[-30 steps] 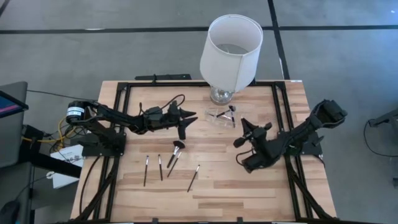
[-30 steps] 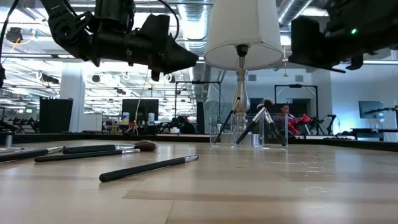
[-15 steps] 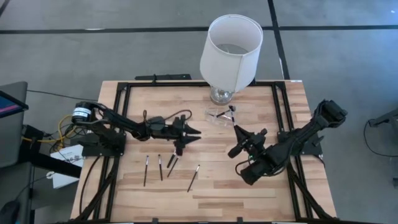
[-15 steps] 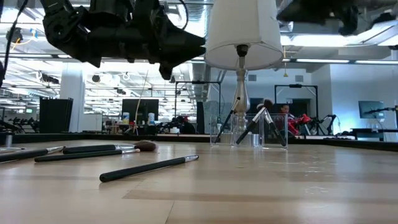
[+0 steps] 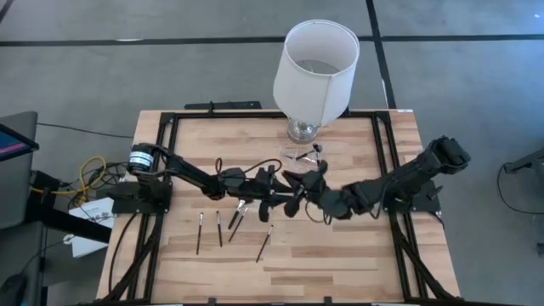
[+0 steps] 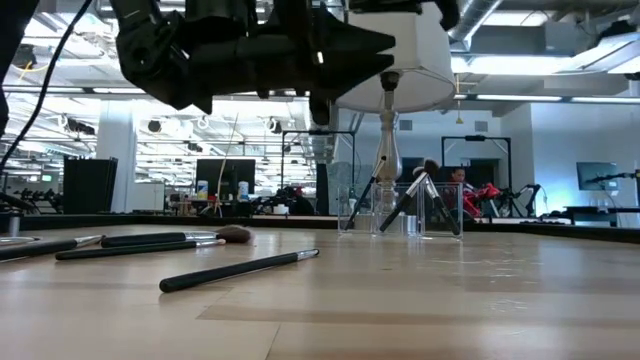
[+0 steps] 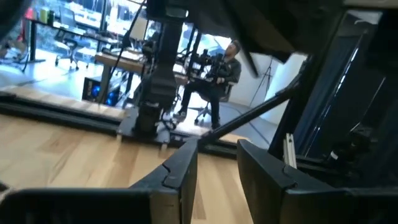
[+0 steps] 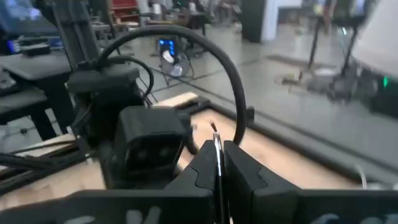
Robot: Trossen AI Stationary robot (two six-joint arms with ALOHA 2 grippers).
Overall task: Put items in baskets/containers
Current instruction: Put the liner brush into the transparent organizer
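Two tools meet above mid-surface: left tool (image 5: 285, 197) with fingers parted and empty, right tool (image 5: 299, 182) pinched closed on a thin makeup brush (image 8: 216, 144).

On the desk (image 5: 340, 255) lie four makeup brushes (image 5: 264, 242) that can be counted clearly in the high view; a fifth may be partly hidden under the arms. One clear tray (image 5: 299, 157) holds some more brushes, their number not readable. There is one white lampshade (image 5: 316, 59) and two arms.
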